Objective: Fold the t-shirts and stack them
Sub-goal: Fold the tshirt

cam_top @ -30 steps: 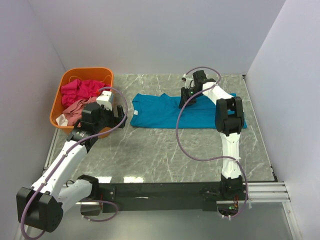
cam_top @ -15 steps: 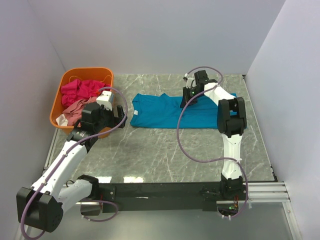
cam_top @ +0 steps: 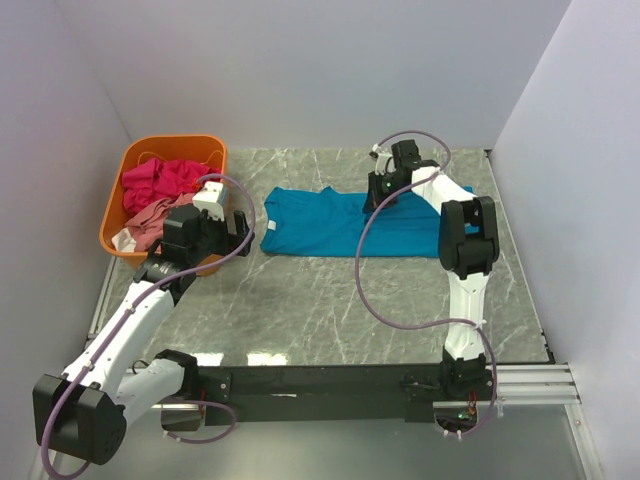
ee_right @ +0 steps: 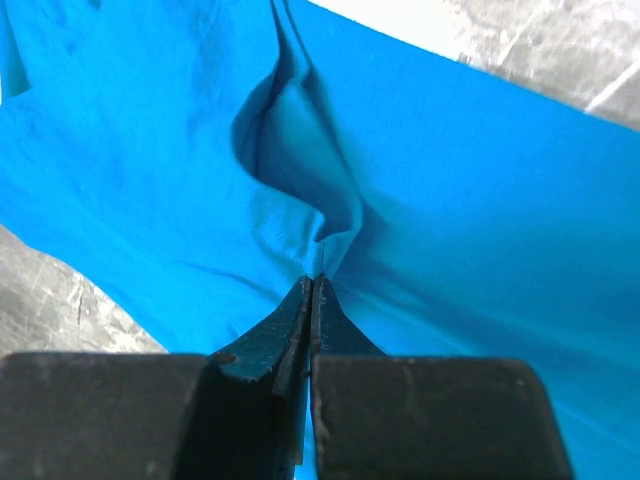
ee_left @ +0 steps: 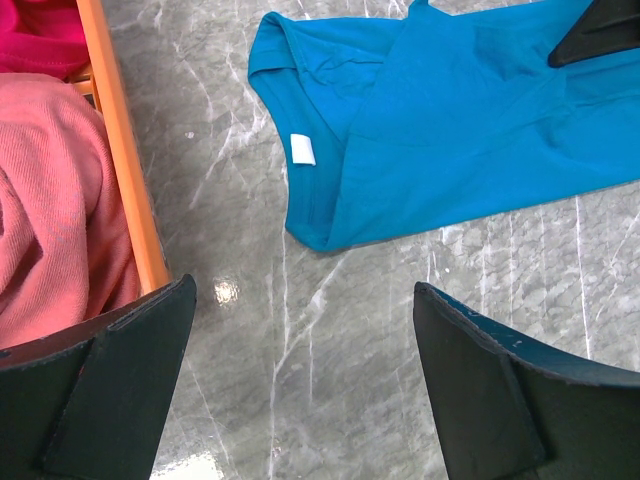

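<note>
Right wrist view: the right gripper (ee_right: pixel 313 285) has just closed, its jaws now pinched together on a raised pucker of the soft teal-blue cotton t-shirt (ee_right: pixel 450 200). The shirt lies folded lengthwise into a long strip at the far middle of the grey marble table (cam_top: pixel 330 300), so another fold can likely begin. Bare marble lies open on the near side, while the far wall stands close. The left gripper (ee_left: pixel 305 290) hangs wide apart and empty beside the orange plastic basket (cam_top: pixel 113 200), which holds the crumpled magenta-pink t-shirt (cam_top: pixel 165 178) and the dusty salmon-pink t-shirt (cam_top: pixel 150 215).

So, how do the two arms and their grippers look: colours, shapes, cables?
The left arm and right arm have white links with black joints. A mauve cable loops along each. The left gripper and right gripper have black, wedge-shaped fingers.
</note>
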